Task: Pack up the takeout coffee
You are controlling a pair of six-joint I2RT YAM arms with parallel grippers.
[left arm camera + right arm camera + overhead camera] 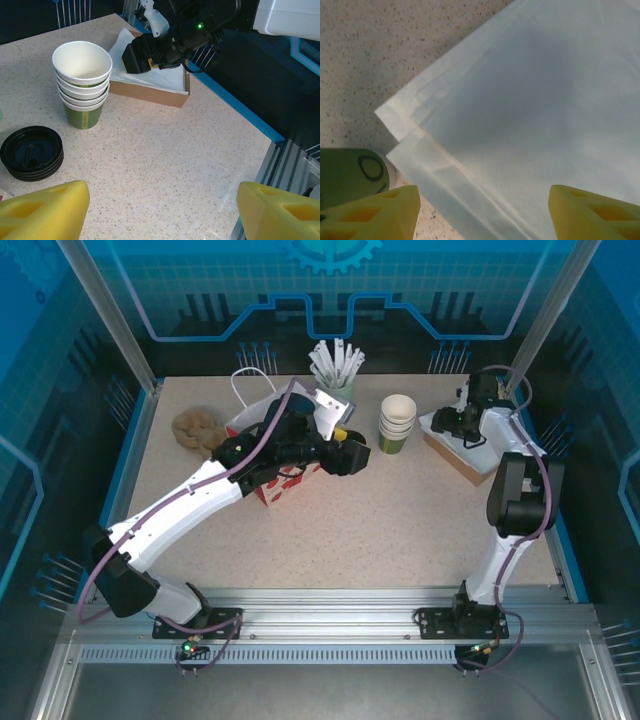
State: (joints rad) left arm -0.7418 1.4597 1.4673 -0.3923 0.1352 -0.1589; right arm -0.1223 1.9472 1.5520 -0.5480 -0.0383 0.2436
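- Whereabouts of takeout coffee: impossible to tell.
- Spread wide with nothing between: fingers of left gripper point(161, 200), above speckled table point(165, 145), near stack of black lids point(31, 152) and stack of lidless cups point(82, 85).
- Likewise parted: fingers of right gripper point(482, 210), over white napkins point(535, 100) in cardboard box point(150, 95).
- Just beside napkin corner: olive-green cup wall point(347, 175); single cup or stack, unclear.

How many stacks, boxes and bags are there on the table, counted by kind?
Stack of cups: 1
Stack of black lids: 1
Cardboard box: 1
Paper bag: 1
Total: 4
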